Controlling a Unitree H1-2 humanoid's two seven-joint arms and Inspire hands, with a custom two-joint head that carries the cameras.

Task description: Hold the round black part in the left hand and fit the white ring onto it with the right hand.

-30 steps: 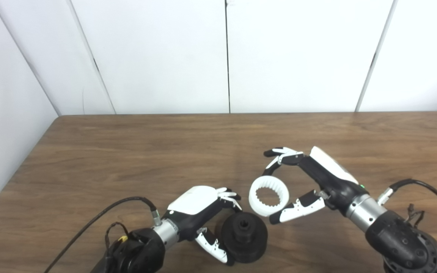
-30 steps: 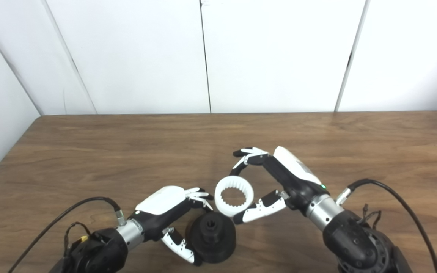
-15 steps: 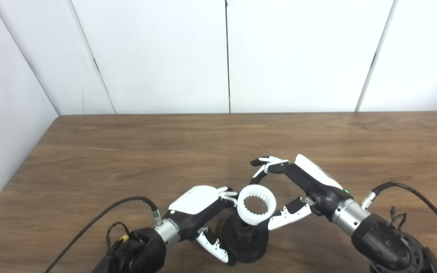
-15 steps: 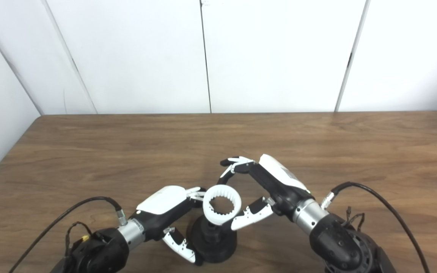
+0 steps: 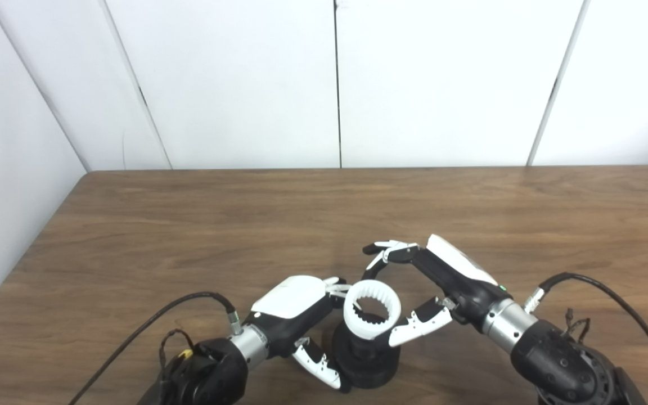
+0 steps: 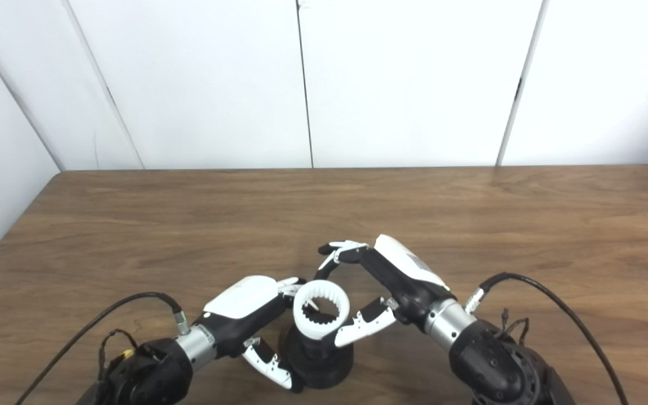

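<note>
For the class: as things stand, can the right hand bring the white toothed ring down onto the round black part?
Probably yes. The right hand holds the white toothed ring directly over the round black part, which the left hand grips from the side, leaving its top free.

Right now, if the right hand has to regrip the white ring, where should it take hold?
Probably by the smooth outer wall of the white ring, pinched across from the right and far side. Teeth line its bore, which must stay open, and the left hand crowds the left of the black part.
</note>
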